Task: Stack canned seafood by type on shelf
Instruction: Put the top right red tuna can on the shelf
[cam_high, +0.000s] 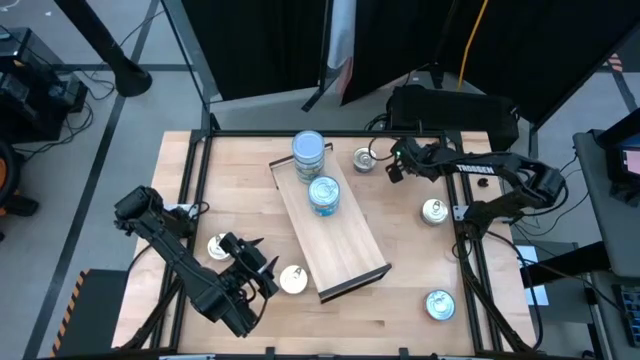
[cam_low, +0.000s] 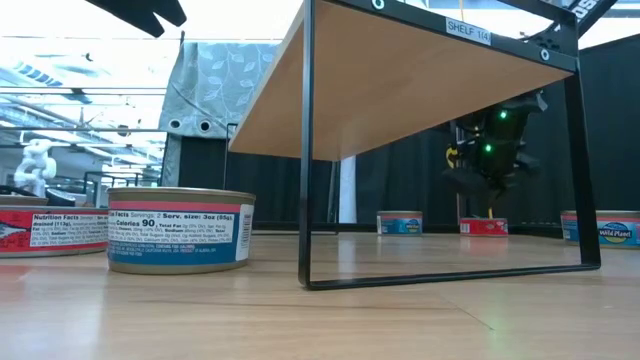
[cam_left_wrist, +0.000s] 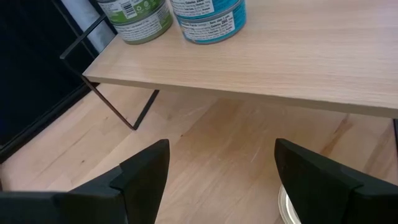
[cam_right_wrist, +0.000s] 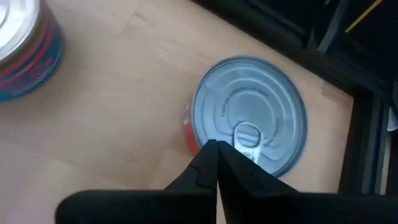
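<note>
Closest to your low camera sat a blue-labelled tin (cam_low: 180, 230); your wrist views showed the left hand (cam_high: 262, 268) open, the right hand (cam_high: 397, 160) closed, gripping nothing.

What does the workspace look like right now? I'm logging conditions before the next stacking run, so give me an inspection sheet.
Surface: wooden tabletop, bare between items.
Job's things: shelf lies diagonally mid-table with two can stacks at its far end; loose cans scattered on both sides.
Clutter: nothing seen.
Grippers: left gripper open, empty, beside the shelf's near end by a silver can; right gripper shut, over a pull-tab can, holding nothing.
Cables: yellow cable behind table; cords on floor at left.
Surroundings: black curtains, equipment around frame.
</note>
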